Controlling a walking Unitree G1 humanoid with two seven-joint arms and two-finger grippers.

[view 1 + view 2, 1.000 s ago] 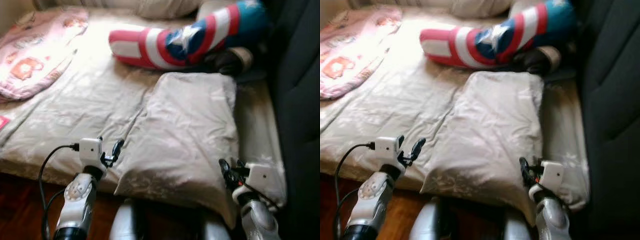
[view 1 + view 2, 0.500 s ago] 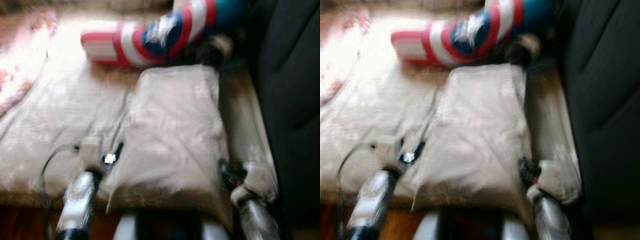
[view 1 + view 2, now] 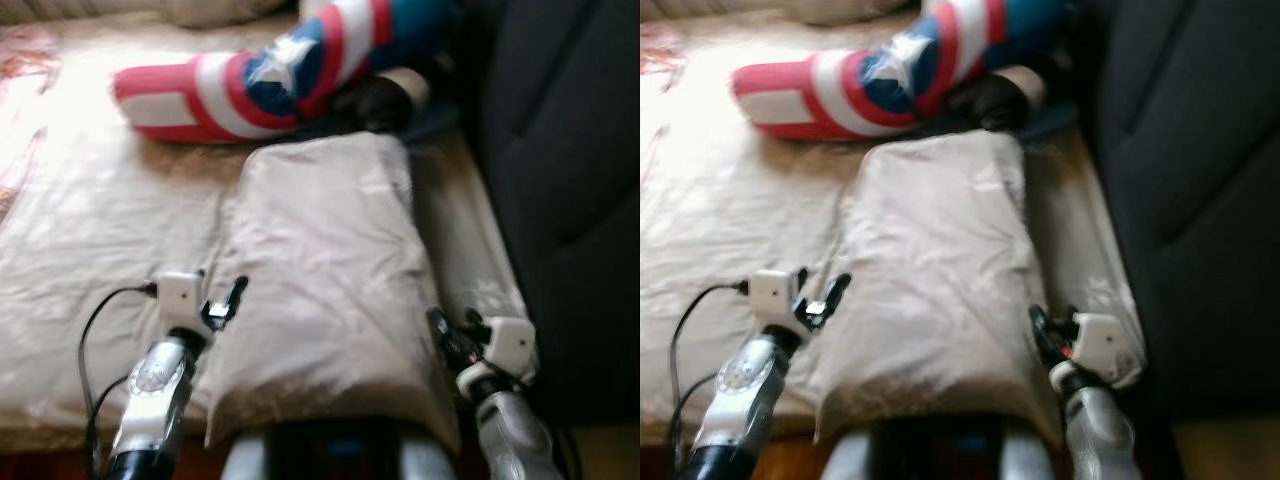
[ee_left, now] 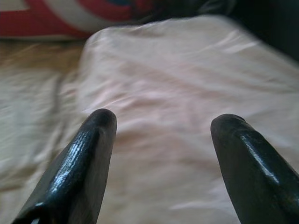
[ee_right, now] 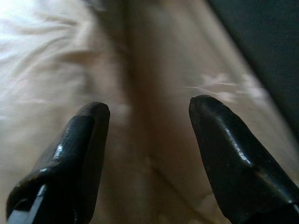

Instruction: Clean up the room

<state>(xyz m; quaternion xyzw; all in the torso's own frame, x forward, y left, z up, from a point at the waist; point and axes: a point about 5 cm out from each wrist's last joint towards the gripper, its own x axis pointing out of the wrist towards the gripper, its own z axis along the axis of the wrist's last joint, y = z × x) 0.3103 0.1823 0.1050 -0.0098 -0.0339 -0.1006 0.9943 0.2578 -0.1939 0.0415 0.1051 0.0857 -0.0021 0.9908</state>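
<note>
While the beige pillow (image 3: 325, 290) lies on the bed (image 3: 90, 240) with its near end over the edge, you have both grippers flanking it: the left gripper (image 3: 228, 300) at its left side, the right gripper (image 3: 440, 330) at its right, each with fingers spread and grasping nothing. You look to be lining up a two-handed pickup; next, close in on both sides. Beyond lies a star-striped bolster (image 3: 260, 75). No containers are visible.
</note>
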